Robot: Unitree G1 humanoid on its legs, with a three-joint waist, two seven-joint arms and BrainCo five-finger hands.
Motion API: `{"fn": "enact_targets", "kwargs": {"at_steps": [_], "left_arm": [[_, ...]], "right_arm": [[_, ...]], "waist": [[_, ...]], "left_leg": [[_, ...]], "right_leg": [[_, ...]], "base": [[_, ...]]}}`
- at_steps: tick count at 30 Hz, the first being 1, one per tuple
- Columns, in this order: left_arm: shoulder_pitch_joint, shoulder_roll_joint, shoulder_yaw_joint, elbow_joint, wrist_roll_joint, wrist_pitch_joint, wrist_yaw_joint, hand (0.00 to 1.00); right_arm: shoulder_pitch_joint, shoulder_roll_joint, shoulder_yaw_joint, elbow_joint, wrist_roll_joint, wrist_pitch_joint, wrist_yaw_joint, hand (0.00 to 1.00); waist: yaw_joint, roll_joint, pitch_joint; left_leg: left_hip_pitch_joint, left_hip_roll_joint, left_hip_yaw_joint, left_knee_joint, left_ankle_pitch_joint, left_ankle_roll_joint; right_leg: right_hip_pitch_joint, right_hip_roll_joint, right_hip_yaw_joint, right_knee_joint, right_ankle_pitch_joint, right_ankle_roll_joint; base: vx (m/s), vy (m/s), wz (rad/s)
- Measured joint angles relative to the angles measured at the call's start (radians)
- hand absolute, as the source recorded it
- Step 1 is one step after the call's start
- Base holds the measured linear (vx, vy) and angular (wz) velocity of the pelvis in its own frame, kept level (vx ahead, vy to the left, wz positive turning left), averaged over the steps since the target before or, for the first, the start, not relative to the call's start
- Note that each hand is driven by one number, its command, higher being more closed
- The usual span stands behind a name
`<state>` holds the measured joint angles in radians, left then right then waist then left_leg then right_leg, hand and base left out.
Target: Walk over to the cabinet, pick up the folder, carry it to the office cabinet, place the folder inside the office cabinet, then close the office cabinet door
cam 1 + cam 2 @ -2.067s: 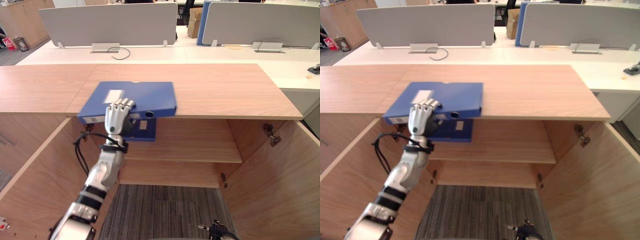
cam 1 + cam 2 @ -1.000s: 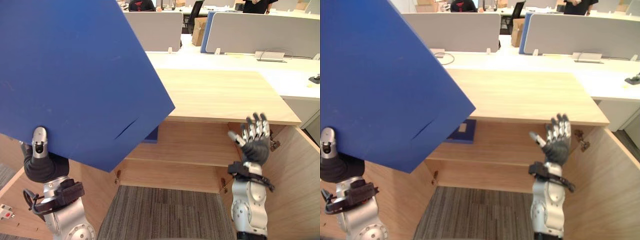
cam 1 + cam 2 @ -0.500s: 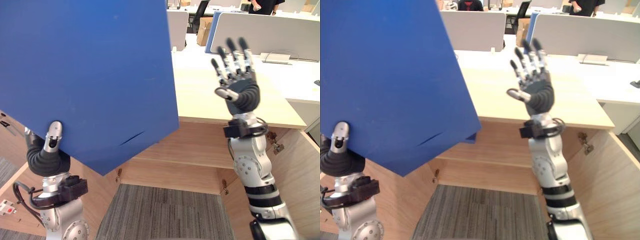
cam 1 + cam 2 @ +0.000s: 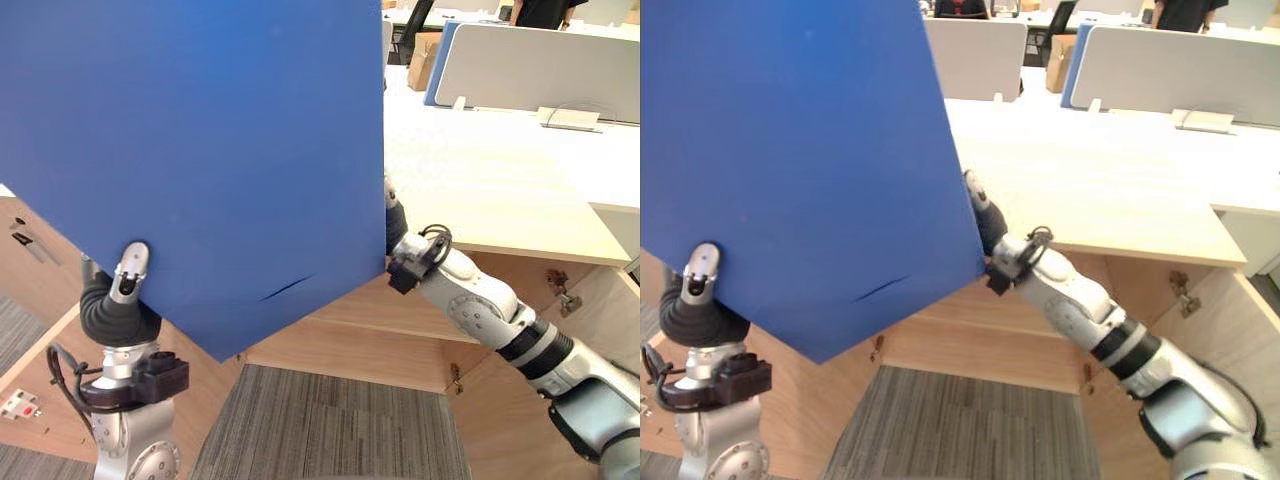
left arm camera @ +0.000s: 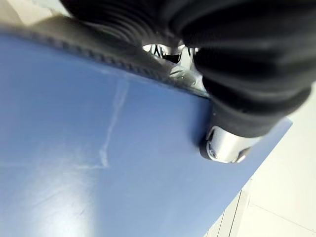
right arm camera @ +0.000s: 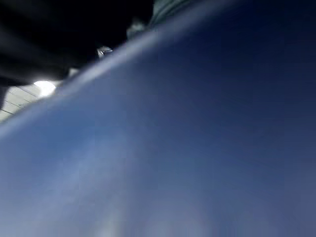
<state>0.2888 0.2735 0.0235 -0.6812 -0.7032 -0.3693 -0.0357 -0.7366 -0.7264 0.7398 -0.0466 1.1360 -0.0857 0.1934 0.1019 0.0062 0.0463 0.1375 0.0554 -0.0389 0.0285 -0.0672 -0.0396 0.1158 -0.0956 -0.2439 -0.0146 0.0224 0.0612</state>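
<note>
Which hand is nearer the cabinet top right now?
Right. The right hand is at the folder edge, just above the cabinet top; the left hand pinches the folder out in front of the cabinet.

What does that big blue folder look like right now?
The large plain blue folder is held up in the air, tilted with one corner pointing down. Its smooth cover shows a short crease near that corner. The left hand pinches its lower edge, thumb in front; the right hand reaches behind its right edge.
</note>
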Motion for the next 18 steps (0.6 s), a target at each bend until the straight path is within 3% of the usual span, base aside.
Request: {"fn": "enact_targets", "kwargs": {"at_steps": [9,18], "left_arm": [[0.000,0.024,-0.041,0.003,-0.003,-0.036,0.012,1.00],[0.000,0.034,-0.062,0.109,0.022,-0.019,0.012,1.00]], "right_arm": [[-0.124,-0.071,0.047,-0.022,0.022,-0.028,0.018,0.00],[-0.111,-0.072,0.024,-0.038,0.019,-0.035,0.024,0.00]], "waist": [[0.015,0.000,-0.011],[0.017,0.006,-0.025]], "left_leg": [[-0.016,-0.001,-0.002,0.007,0.000,0.000],[-0.016,-0.001,-0.002,0.011,0.000,0.000]], "right_leg": [[-0.013,-0.001,-0.001,0.001,0.001,-0.001],[-0.014,-0.002,-0.001,0.006,0.001,-0.001]], "base": [[0.00,0.000,0.00],[0.00,0.000,0.00]]}}
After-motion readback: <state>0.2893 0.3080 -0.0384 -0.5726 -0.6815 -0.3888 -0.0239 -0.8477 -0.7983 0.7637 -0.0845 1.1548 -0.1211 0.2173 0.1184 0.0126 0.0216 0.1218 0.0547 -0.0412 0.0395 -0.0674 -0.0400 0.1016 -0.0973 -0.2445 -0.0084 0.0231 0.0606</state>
